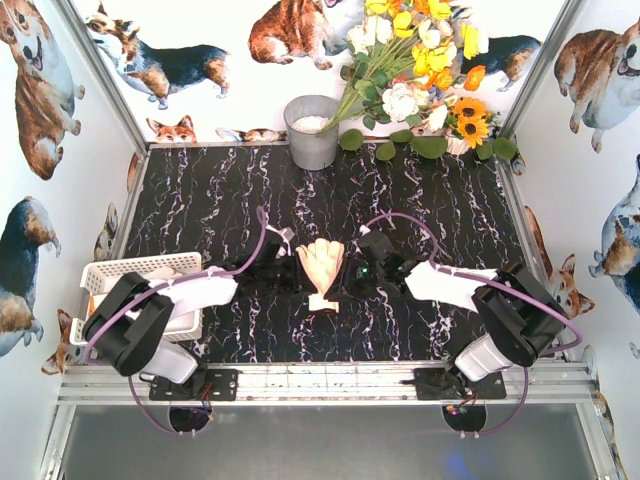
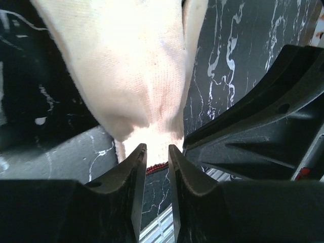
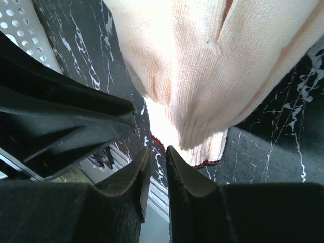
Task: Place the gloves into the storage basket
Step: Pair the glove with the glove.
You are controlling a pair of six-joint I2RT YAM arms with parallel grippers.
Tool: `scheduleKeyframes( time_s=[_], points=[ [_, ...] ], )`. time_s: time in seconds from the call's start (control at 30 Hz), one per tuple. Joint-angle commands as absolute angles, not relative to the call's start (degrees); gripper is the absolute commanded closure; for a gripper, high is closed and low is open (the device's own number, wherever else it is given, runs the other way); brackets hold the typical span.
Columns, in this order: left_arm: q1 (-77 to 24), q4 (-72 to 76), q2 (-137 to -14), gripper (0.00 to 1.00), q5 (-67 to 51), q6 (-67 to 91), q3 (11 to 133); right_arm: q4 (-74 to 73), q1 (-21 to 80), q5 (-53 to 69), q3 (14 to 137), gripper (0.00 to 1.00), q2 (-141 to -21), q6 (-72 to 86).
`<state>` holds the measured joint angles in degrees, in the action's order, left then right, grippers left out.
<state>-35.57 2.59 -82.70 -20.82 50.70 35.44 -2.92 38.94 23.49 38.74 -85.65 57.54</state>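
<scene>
The glove (image 1: 322, 264) lies lengthwise, fingers toward the bucket (image 1: 312, 135); left hand (image 2: 157, 151) and right hand (image 3: 158, 152), barely parted, empty, flank its cuff.

We note a black table (image 1: 450, 220) with white marble veining. A white perforated basket (image 1: 110, 272) stands at its near left and a grey metal bucket (image 1: 312, 135) at the far edge. Green leaves (image 1: 420, 146) lie far right, and a cream glove (image 1: 320, 265) occupies the centre.
</scene>
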Motion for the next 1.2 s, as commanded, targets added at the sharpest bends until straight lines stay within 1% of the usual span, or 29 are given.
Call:
scheduleKeyframes(
  time_s=[0.0,0.17,0.33,0.43,0.57,0.63,0.67,0.73,0.83,0.9,1.0,1.17],
  points=[
    [-37.4,8.0,-86.0,0.82,-23.3,49.5,37.2,-0.5,39.1,21.7,40.5,0.80,-86.3,57.4],
    [-37.5,9.4,-89.5,0.84,-22.7,49.5,36.0,-3.1,39.0,19.4,40.5,0.80,-88.3,55.6],
    [-37.5,5.0,-91.6,0.85,-21.1,45.8,36.5,-4.5,39.0,19.0,40.6,0.81,-90.2,54.3],
    [-37.5,4.2,-92.2,0.85,-21.1,45.3,36.5,-6.1,39.0,18.2,40.7,0.81,-89.4,53.7],
    [-37.5,2.7,-90.8,0.84,-19.6,45.1,36.6,-9.0,39.0,17.4,41.2,0.77,-86.3,52.7],
    [-37.6,3.2,-86.9,0.76,-19.1,45.2,36.3,-12.1,39.0,16.7,42.0,0.74,-83.6,52.0],
    [-37.5,2.5,-84.4,0.69,-18.1,44.9,36.7,-13.7,38.9,16.1,42.6,0.72,-81.9,51.5],
    [-37.2,-1.5,-79.5,0.61,-15.0,43.1,38.8,-17.0,38.4,14.3,43.8,0.68,-78.8,50.2],
    [-35.7,-8.8,-75.9,0.54,-12.2,39.4,43.8,-19.7,36.2,13.3,45.3,0.66,-75.9,48.4],
    [-33.6,-12.9,-76.1,0.52,-11.9,37.1,47.4,-19.4,34.2,13.4,45.7,0.64,-75.3,47.2],
    [-30.6,-15.3,-78.9,0.51,-13.2,35.1,51.3,-18.2,30.5,15.4,46.6,0.63,-76.2,45.5],
    [-26.7,-10.7,-85.6,0.50,-17.0,36.7,54.6,-16.9,25.8,19.7,49.5,0.60,-81.7,43.3]
  ],
)
